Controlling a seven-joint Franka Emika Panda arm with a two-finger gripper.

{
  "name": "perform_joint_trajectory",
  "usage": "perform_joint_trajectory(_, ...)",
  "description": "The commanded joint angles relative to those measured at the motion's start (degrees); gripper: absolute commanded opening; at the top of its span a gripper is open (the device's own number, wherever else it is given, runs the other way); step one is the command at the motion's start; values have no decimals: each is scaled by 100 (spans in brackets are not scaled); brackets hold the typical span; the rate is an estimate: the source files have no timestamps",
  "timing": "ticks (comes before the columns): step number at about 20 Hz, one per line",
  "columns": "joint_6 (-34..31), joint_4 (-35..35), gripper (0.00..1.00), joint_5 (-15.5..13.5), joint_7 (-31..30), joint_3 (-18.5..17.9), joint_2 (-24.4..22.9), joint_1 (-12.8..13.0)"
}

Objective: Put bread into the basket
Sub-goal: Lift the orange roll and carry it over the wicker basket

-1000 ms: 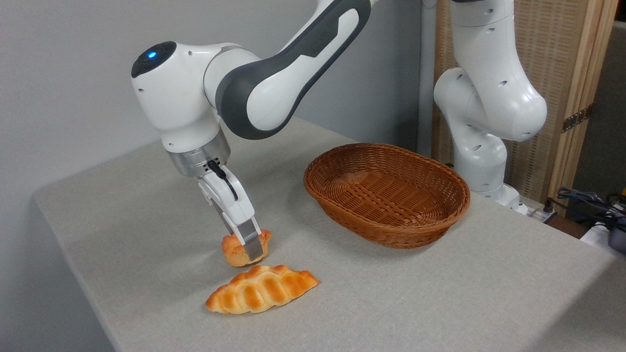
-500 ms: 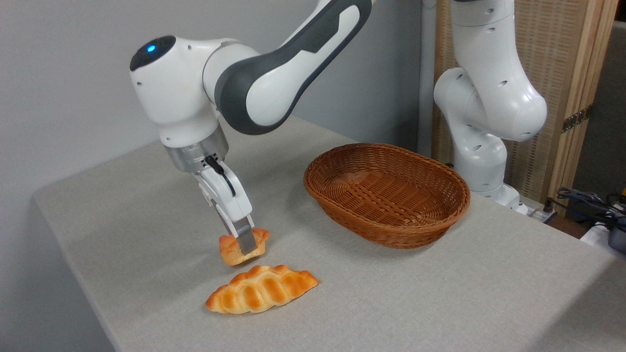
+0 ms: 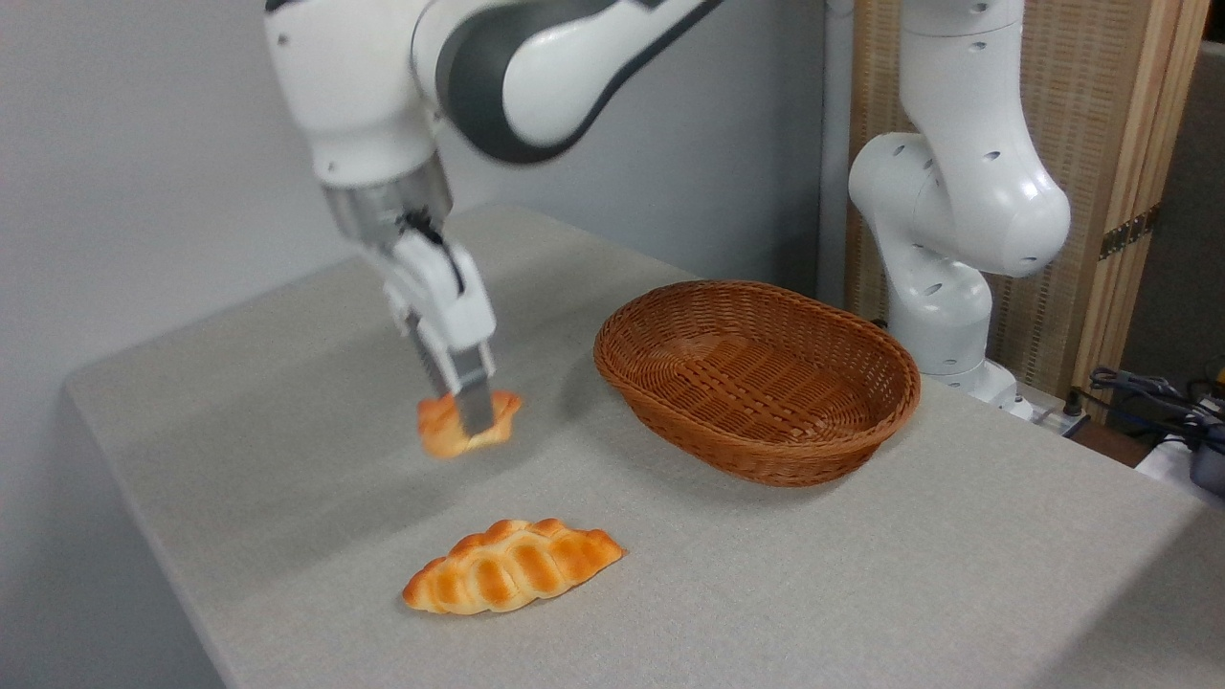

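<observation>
Above the grey worktop (image 3: 785,574), left of the basket (image 3: 756,378), the claw (image 3: 469,421) points downward with its fingers clamped on the bread (image 3: 442,428). The bread hangs clear of the surface and is slightly motion-blurred. The braided loaf (image 3: 512,566) lies on the worktop nearer the camera, apart from the bread. The basket interior is bare wicker.

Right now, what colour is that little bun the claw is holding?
Golden-orange, slightly blurred; the bun shows in the fixed camera view, pinched in the claw.
</observation>
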State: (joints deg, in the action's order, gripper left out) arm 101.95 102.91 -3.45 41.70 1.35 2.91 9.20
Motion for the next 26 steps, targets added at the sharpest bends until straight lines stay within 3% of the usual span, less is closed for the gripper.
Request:
perform_joint_trajectory(1,-640,106,49,-86,128,-21,-476,11)
perform_joint_trajectory(5,-1168,317,51,-112,172,-30,-739,11)
perform_joint_trajectory(6,-1343,483,58,-112,180,-30,-853,20)
perform_joint_trajectory(15,-1696,1477,58,-112,409,-30,-1583,20)
perform_joint_trajectory(18,-1740,1873,77,-112,567,-30,-1733,29)
perform_joint_trajectory(19,-1783,1899,96,-112,611,-21,-1742,29)
perform_joint_trajectory(26,-1828,1908,100,-112,1086,-21,-1619,266)
